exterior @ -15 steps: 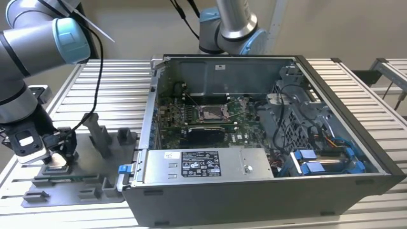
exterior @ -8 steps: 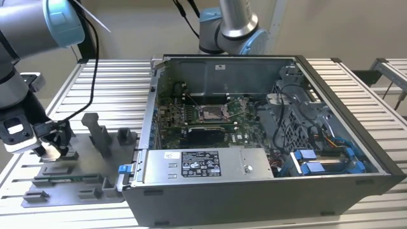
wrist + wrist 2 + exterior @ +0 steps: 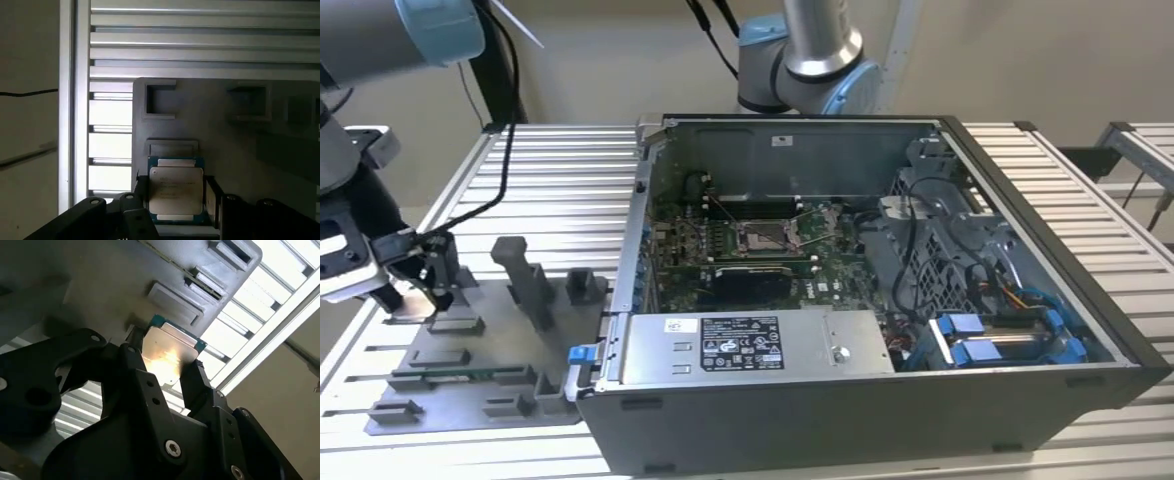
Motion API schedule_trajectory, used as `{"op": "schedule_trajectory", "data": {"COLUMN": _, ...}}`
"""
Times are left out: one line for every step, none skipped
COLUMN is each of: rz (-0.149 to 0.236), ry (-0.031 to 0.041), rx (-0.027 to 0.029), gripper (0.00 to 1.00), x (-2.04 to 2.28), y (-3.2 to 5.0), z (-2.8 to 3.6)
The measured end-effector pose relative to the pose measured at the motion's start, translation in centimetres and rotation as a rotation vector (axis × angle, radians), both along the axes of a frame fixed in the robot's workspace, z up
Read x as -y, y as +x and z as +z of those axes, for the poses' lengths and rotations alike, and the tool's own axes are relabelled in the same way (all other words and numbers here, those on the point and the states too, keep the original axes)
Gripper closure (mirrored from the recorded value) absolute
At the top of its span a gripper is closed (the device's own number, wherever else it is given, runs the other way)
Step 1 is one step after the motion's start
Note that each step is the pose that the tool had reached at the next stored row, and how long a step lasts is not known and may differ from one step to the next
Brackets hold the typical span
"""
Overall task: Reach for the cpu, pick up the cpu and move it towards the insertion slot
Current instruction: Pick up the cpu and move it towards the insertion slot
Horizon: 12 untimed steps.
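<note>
In the exterior view the open grey metal computer case (image 3: 854, 400), centre-right, holds the silver-framed square insertion slot (image 3: 762, 236), well apart from the black gripper (image 3: 424, 298) over the grey plastic fixture plate (image 3: 500, 350) at the exterior view's left, and both wrist views show its jaws clenched on the small silvery square cpu (image 3: 176, 192).

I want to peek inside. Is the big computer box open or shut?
Open. The computer case has no top cover, so its green board and insertion slot show.
</note>
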<state>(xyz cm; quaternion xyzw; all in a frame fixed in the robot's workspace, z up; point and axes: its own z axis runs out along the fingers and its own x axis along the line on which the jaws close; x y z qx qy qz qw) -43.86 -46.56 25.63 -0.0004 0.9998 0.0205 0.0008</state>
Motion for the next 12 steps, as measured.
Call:
{"op": "schedule_trajectory", "data": {"rz": 0.0, "ry": -0.0001, "rx": -0.0001, "gripper": 1.0, "x": 0.0, "y": 0.0, "z": 0.47}}
{"op": "schedule_trajectory", "data": {"rz": 0.0, "ry": -0.0001, "rx": -0.0001, "gripper": 1.0, "x": 0.0, "y": 0.0, "z": 0.89}}
{"op": "schedule_trajectory", "data": {"rz": 0.0, "ry": 0.0, "rx": 0.0, "gripper": 1.0, "x": 0.0, "y": 0.0, "z": 1.35}}
{"op": "schedule_trajectory", "data": {"rz": 0.0, "ry": 0.0, "rx": 0.0001, "gripper": 1.0, "x": 0.0, "y": 0.0, "z": 1.79}}
{"op": "schedule_trajectory", "data": {"rz": 0.0, "ry": 0.0, "rx": 0.0, "gripper": 1.0, "x": 0.0, "y": 0.0, "z": 2.24}}
{"op": "schedule_trajectory", "data": {"rz": 0.0, "ry": 0.0, "rx": 0.0, "gripper": 1.0, "x": 0.0, "y": 0.0, "z": 2.71}}
{"op": "schedule_trajectory", "data": {"rz": 0.0, "ry": -0.0001, "rx": -0.0001, "gripper": 1.0, "x": 0.0, "y": 0.0, "z": 3.06}}
{"op": "schedule_trajectory", "data": {"rz": 0.0, "ry": -0.0001, "rx": -0.0001, "gripper": 1.0, "x": 0.0, "y": 0.0, "z": 3.25}}
{"op": "schedule_trajectory", "data": {"rz": 0.0, "ry": 0.0002, "rx": 0.0001, "gripper": 1.0, "x": 0.0, "y": 0.0, "z": 3.32}}
{"op": "schedule_trajectory", "data": {"rz": 0.0, "ry": 0.0005, "rx": 0.0006, "gripper": 1.0, "x": 0.0, "y": 0.01, "z": 3.33}}
{"op": "schedule_trajectory", "data": {"rz": 0.0, "ry": 0.0004, "rx": 0.0006, "gripper": 1.0, "x": 0.0, "y": 0.01, "z": 3.37}}
{"op": "schedule_trajectory", "data": {"rz": 0.0, "ry": 0.0003, "rx": 0.0003, "gripper": 1.0, "x": 0.0, "y": 0.0, "z": 3.42}}
